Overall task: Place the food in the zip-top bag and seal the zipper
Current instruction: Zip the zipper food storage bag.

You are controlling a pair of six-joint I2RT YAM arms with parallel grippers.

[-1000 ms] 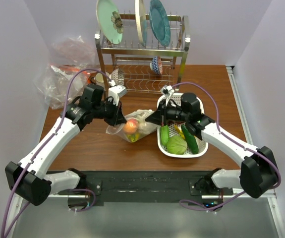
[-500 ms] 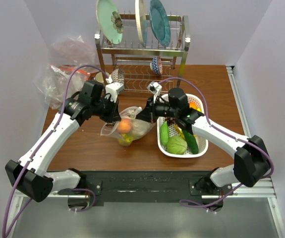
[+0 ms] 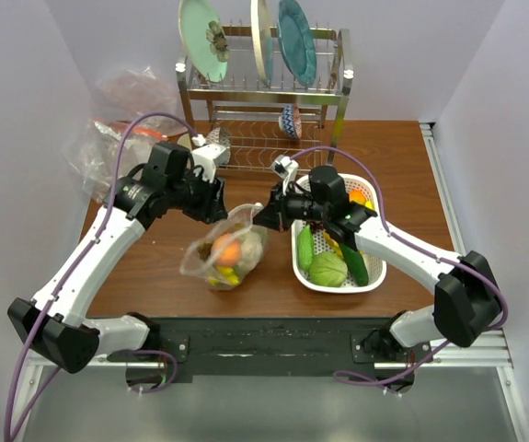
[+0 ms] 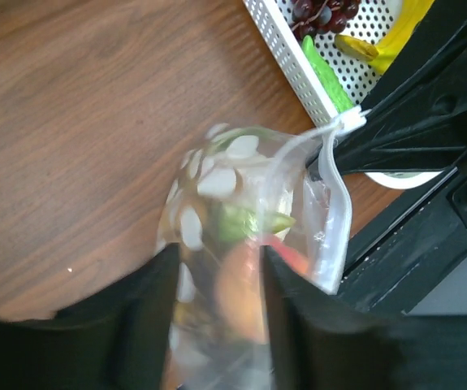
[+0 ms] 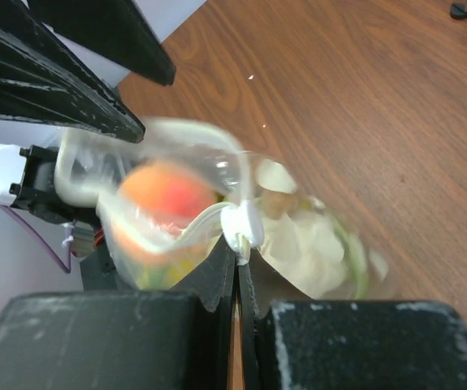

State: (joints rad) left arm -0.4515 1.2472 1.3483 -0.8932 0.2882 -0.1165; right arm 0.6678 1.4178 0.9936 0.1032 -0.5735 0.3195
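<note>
The dotted zip-top bag (image 3: 223, 256) hangs and sags towards the table with food inside: an orange-pink peach (image 3: 226, 249) and yellow and green pieces. My right gripper (image 3: 262, 217) is shut on the white slider of the zipper (image 5: 241, 223) at the bag's right corner. In the right wrist view the peach (image 5: 168, 195) shows through the plastic just past that gripper (image 5: 237, 260). My left gripper (image 3: 216, 207) is open just above the bag's left side. In the left wrist view the blurred bag (image 4: 241, 211) lies past its spread fingers (image 4: 136, 325).
A white perforated basket (image 3: 338, 288) right of the bag holds a cabbage (image 3: 328, 269), cucumbers, a banana (image 4: 379, 45) and grapes (image 4: 322, 10). A metal dish rack (image 3: 264, 101) with plates stands at the back. A heap of clear plastic (image 3: 108, 138) lies at the back left.
The left gripper has opened and let go of the bag's edge. The bag has dropped and swung down to the left, held now only by the right gripper.
</note>
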